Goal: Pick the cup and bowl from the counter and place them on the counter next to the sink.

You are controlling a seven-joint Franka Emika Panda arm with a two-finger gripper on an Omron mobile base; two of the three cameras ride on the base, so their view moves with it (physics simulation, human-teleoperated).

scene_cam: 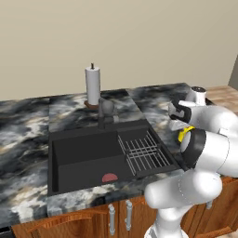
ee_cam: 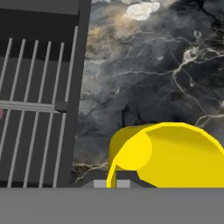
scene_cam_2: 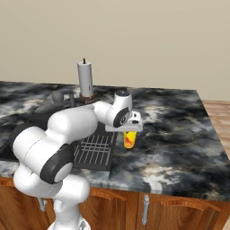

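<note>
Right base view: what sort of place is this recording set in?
A rendered home kitchen, most likely. A dark marble counter runs over wooden cabinets, a sunken sink holds a wire dish rack, and a paper towel roll stands behind the faucet.

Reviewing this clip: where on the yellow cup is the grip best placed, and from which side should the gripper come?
On the rim wall, from above. The cup stands upright with its mouth up beside the sink, so one finger can go inside and one outside the thin wall. The gripper already sits directly over it, shut on the cup's rim. The counter around it looks free, so a straight vertical approach seems safest.
</note>
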